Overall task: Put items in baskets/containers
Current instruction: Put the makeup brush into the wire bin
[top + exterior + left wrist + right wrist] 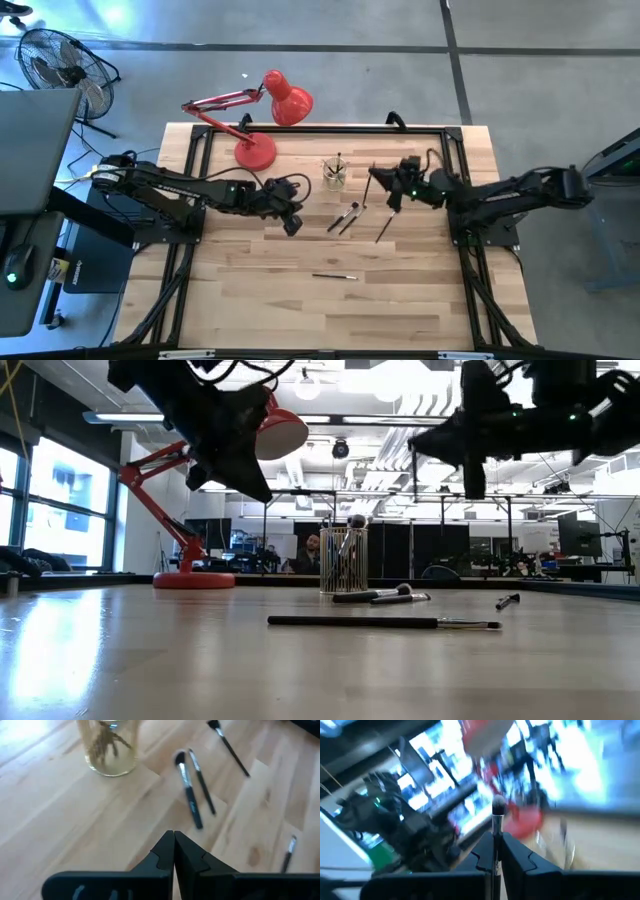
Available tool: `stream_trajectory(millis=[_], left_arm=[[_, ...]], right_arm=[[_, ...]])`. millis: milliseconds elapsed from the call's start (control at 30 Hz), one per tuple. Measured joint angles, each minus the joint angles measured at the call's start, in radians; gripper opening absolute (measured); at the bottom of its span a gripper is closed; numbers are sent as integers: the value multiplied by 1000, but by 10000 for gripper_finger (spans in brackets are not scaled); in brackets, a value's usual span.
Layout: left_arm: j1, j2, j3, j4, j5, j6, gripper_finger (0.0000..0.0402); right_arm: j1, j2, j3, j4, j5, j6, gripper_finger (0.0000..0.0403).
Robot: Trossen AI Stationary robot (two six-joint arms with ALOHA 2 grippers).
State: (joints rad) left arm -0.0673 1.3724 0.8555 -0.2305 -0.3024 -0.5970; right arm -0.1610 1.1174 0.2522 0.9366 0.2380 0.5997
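Wooden desk (250, 300), seen from above, with both dark arms reaching in over it. The left gripper (293, 226) hangs above the desk near its middle, left of a pair of brushes; its fingers (167, 851) are pressed together with nothing between them. The right gripper (392, 200) is raised above the desk to the right of the glass cup (335, 175); its fingers (485, 852) are closed on a brush (496, 827), whose handle runs up between them and whose bristle head stands clear above the fingertips.

The glass cup stands upright toward the far edge of the desk, near the base of the red desk lamp (256, 150), and already holds several brushes, their tips showing above its rim in the low view. Four brushes lie flat on the desk. Two lie side by side (343, 217), close to parallel, just in front of the cup. One dark brush (384, 229) lies at a slant to their right, below the right gripper. One thin brush (334, 276) lies alone, nearer the front edge and well apart from the others; in the low view it is the long one in the foreground (385, 622).
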Motion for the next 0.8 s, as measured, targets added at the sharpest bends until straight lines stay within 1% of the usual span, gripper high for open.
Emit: stream_trajectory(millis=[67,167,233,367,500,633,800], left_arm=[[22,0,0,0,-1,-19,0],[57,0,0,-2,4,-48,0],[79,0,0,-2,5,-66,0],[125,0,0,-2,27,-93,0],[163,0,0,-3,62,-129,0],[173,0,0,-4,75,-162,0],[172,0,0,-3,76,-172,0]], right_arm=[[-35,35,-2,123,-3,-123,8],[-92,97,44,220,-12,-281,8],[-140,149,93,244,-72,-340,8],[-240,284,202,262,-307,-358,8],[-304,421,291,338,-467,-391,8],[-343,530,340,343,-568,-400,8],[-363,656,358,338,-612,-443,8]])
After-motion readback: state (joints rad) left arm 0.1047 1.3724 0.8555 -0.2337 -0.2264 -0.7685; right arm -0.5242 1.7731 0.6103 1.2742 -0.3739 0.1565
